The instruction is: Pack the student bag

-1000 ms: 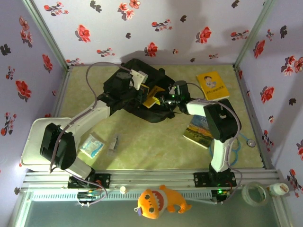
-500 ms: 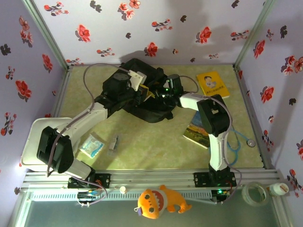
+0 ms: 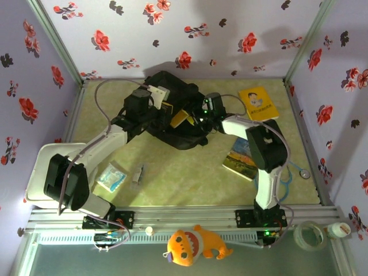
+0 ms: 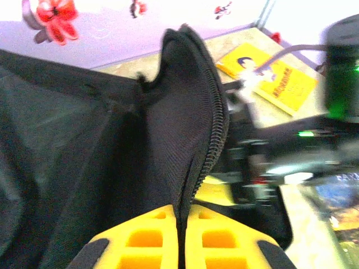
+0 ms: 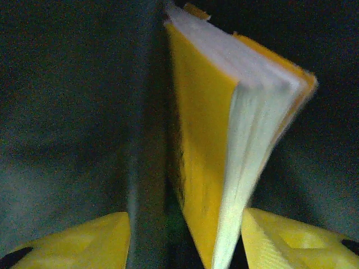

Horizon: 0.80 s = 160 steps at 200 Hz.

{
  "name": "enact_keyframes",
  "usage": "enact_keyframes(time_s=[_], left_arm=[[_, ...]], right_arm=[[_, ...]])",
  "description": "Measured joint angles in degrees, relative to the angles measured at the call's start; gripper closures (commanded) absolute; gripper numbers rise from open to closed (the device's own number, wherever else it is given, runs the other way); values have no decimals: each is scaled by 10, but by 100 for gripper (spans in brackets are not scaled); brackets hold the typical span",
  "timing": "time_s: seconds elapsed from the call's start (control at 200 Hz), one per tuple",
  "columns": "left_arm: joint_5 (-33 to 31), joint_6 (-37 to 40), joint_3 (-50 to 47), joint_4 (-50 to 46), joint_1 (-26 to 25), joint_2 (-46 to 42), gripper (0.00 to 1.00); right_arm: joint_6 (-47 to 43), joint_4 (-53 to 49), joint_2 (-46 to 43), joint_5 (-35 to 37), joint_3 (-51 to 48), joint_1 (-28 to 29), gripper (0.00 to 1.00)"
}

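Note:
The student bag (image 3: 185, 92) lies at the back middle of the table, black, its mouth held apart. My left gripper (image 3: 163, 109) is shut on the bag's zip edge (image 4: 193, 112), and the fabric runs down between the yellow fingers of that gripper (image 4: 182, 224). My right gripper (image 3: 196, 118) reaches into the mouth from the right. Inside the dark bag a yellow book (image 5: 207, 140) stands on edge between the spread jaws of the right gripper (image 5: 185, 246), with a gap on its left side. From above the book (image 3: 180, 119) shows in the opening.
Another yellow book (image 3: 258, 103) lies at the back right and a picture book (image 3: 242, 158) beside the right arm. A white case (image 3: 41, 172), a blue packet (image 3: 111, 177) and a small grey thing (image 3: 137, 174) lie at the front left. An orange plush (image 3: 192, 244) sits beyond the front rail.
The right gripper's jaws have spread off the yellow book, which now sits in the bag's mouth. The left arm has drawn the bag's edge a little back and left.

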Motion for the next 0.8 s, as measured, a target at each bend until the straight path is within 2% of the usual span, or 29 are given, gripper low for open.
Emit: enact_keyframes(time_s=[0.25,0.385,0.51,0.58,0.655,0.725,0.8], left_arm=[[-8,-10,-16,-4,19,4,100],[-10,-10,-54,-14,34,-21,100],[-13,-13,-90,-35,60,-74,100],[-14,-15,-94,-55,68,-97,88],[-11,-19,-94,-69,70,-112,61],[-1,-31,-93,-85,70,-120,40],[13,-41,-90,-100,69,-124,28]], right_arm=[[-76,-128,-225,77,-87,-5,33],[-135,-245,-278,161,-105,-30,30],[-173,-348,-290,241,-116,-67,29],[-185,-391,-290,277,-123,-86,28],[-193,-423,-290,305,-130,-105,28],[-197,-442,-289,323,-135,-117,28],[-197,-446,-284,333,-139,-128,27]])
